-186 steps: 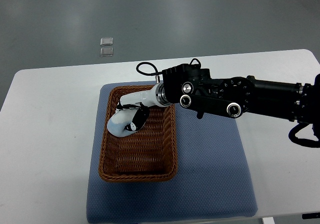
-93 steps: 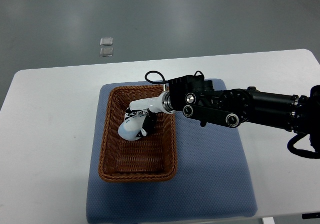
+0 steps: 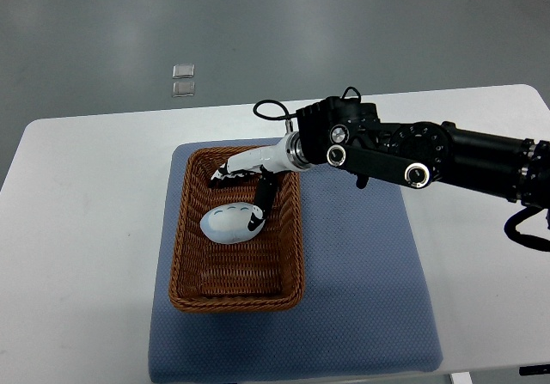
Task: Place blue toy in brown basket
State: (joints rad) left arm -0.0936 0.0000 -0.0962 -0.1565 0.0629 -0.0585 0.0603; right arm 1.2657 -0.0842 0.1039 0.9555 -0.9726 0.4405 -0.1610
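table [image 3: 77, 229]: white, runs edge to edge, everything sits on it.
mat [image 3: 361, 298]: blue-grey pad in the middle of the table, probably there to give the basket a soft, non-slip base.
basket [image 3: 185, 264]: brown wicker, sits on the left part of the mat, long side running near to far. Open top, so dropping stuff in from above is easy.
toy [image 3: 228, 225]: pale bluish-white egg-ish thing, lying on the basket floor around the middle, a bit toward the far half. So it's inside the basket already, looks to me like the main job is done.
right hand [image 3: 245, 191]: white with dark fingertips, fingers spread apart and gripping nothing. One finger points left over the far end of the basket, another hangs down with its tip at the toy's right edge. Can't tell if it's actually touching or just above it.
right arm [image 3: 412, 156]: big black thing coming in from the right, stretched over the mat so the hand reaches the basket.
left arm: nowhere in the shot.
next, my guess: just lift the hand clear without nudging the toy or snagging the wicker rim.
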